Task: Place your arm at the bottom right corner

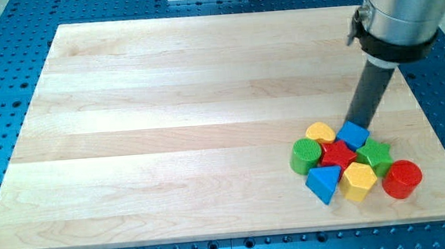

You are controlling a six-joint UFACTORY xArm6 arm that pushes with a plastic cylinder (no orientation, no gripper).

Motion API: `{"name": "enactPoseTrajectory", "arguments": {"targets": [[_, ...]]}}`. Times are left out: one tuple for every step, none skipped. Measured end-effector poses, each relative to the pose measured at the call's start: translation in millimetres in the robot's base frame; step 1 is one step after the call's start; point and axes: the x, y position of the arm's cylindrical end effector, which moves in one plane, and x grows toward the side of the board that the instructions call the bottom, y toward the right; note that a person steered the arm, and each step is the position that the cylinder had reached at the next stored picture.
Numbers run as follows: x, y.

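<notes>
My tip [355, 122], a jawless dark rod, touches the blue cube block [353, 135] heading a cluster on the wooden board [166, 105].

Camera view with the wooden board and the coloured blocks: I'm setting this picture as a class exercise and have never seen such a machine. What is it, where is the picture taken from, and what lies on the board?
This is a robot arm ending in a straight dark rod, with no gripper. My tip slides along the wooden board and pushes blocks; it holds nothing. There is one camera; where it is mounted is not on record.

Near the view's bottom right lies a cluster: yellow block, blue cube, green cylinder, red star, green star, blue triangle, yellow hexagon, red cylinder.

My tip stands at the cluster's top edge, against the blue cube.
</notes>
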Motion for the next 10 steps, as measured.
{"name": "enactPoseTrajectory", "arguments": {"targets": [[-29,-4],[-46,-3],[-46,-2],[-45,-2],[-44,-1],[-77,11],[-111,103],[-102,150],[-84,151],[-15,136]]}}
